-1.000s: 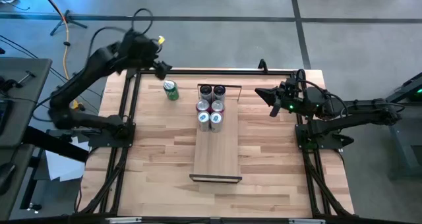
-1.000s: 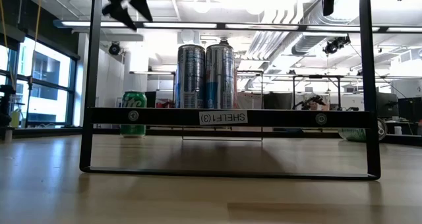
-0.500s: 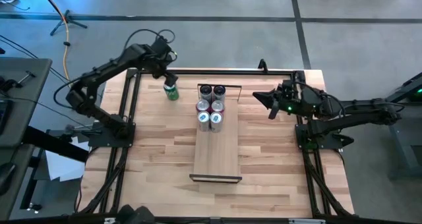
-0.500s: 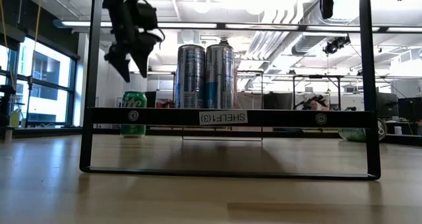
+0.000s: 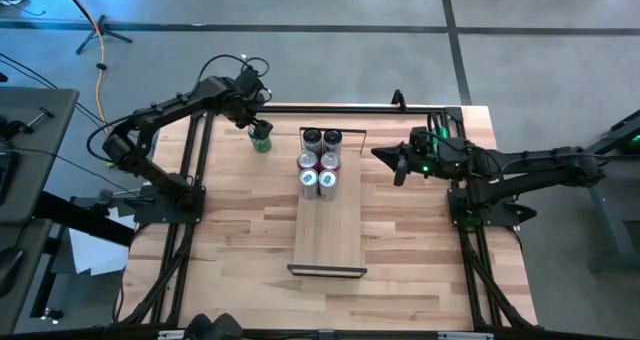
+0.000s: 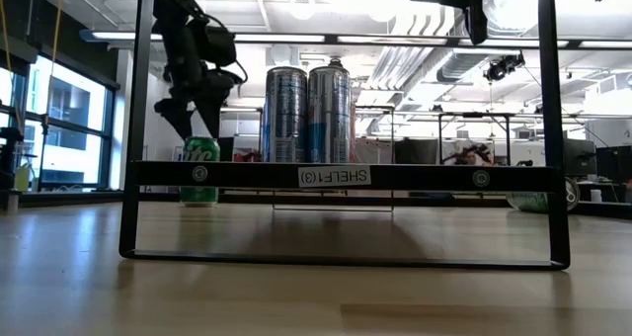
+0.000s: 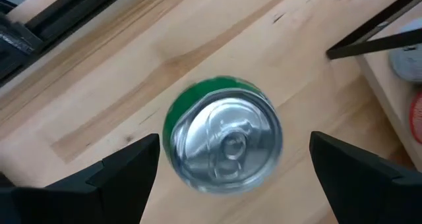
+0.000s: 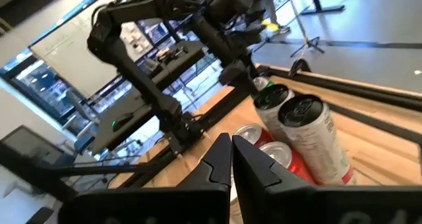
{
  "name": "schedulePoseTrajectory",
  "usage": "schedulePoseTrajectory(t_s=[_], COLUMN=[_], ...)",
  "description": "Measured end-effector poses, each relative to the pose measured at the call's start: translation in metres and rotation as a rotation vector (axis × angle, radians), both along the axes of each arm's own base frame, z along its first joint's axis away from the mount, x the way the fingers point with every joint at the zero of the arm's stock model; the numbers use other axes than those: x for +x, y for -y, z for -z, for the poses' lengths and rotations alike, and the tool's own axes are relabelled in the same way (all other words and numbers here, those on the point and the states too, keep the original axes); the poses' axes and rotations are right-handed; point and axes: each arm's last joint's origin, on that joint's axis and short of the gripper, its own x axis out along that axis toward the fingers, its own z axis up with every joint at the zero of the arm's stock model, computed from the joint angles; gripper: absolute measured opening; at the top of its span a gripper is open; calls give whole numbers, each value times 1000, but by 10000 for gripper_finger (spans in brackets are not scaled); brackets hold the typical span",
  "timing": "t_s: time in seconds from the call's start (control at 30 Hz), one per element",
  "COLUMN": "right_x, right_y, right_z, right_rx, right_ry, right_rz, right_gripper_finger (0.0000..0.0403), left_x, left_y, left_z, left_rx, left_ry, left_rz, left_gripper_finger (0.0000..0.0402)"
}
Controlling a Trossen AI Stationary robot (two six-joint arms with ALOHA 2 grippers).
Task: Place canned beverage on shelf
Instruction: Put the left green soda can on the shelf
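1. My left hand [image 5: 258, 123] hangs spread wide right above the upright green aluminium drink can [image 5: 261, 138], one finger [image 7: 125, 168] on each side of its silver top and neither touching it.
2. That can stands on the pale butcher-block bench [image 5: 240, 230], just beside the far end of the long narrow pale-wood shelf with thin dark metal end frames [image 5: 328, 230].
3. A cluster of six upright cans [image 5: 320, 164], silver, dark and red tops, crowds the shelf's far end; its near part is bare board.
4. The near frame carries a white label [image 6: 334, 176], upside down, reading "SHELF1(3)".
5. My right hand [image 5: 398, 164] is pinched shut, held above the bench beside the cluster.
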Motion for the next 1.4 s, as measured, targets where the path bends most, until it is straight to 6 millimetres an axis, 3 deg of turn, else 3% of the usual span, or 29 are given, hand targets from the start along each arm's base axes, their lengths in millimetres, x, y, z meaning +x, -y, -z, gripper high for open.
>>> schedulePoseTrajectory(t_s=[0.53, 0.7, 0.9, 1.13, 1.27, 1.4], right_x=[3, 3, 3, 3, 3, 3], right_y=[-1, -1, -1, -1, -1, -1], right_z=[2, 2, 2, 2, 2, 2], right_rx=[31, 26, 26, 24, 24, 24], right_ry=[-2, -4, -4, -5, -5, -5], right_rz=[-42, -42, -42, -43, -43, -43], right_gripper_finger=[0, 0, 0, 0, 0, 0], left_x=[14, 15, 14, 13, 5, -5], left_y=[-4, -6, -6, -5, -2, 1], left_z=[26, 30, 29, 27, 11, -31], left_rx=[-1, -10, -2, -1, 24, 119], left_ry=[-8, -19, -25, -31, -17, 72], left_rz=[14, 14, 0, -8, -24, -37], left_gripper_finger=[347, 311, 235, 230, 230, 230])
